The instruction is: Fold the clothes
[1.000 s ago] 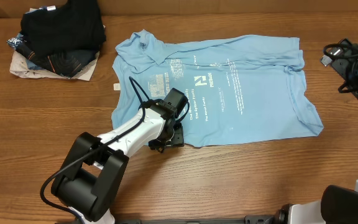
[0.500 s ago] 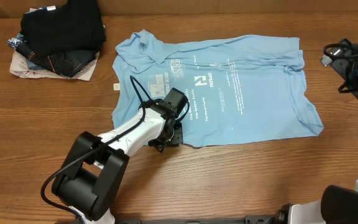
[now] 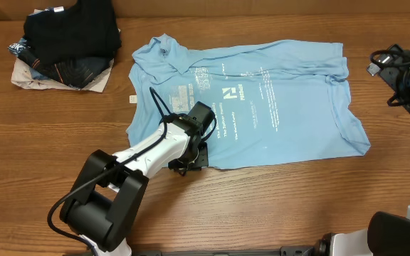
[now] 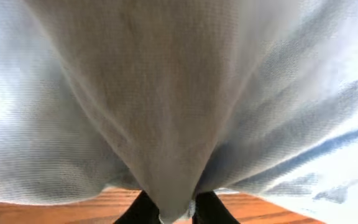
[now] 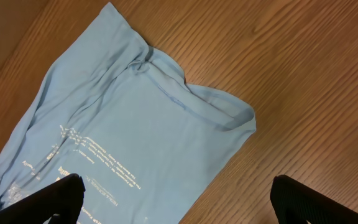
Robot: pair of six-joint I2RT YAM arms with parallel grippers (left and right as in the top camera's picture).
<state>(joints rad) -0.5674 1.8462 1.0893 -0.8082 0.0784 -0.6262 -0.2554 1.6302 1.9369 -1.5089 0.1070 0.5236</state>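
One wood-grain worktop (image 3: 283,206) carries the shirt (image 3: 276,99), spread flat mid-surface, and a dark pile (image 3: 70,35) at the far left corner. Left fingers (image 4: 213,213) pinch the shirt's near edge; right fingers (image 5: 48,198) gape wide, empty.

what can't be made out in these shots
Left wrist: blurred T-shirt fills the frame; left claw cut to its tips by the bottom edge.
Overhead: shirt print too small to read; arm hides the left claw's grip.
Right wrist: right claw likewise, only tips show.
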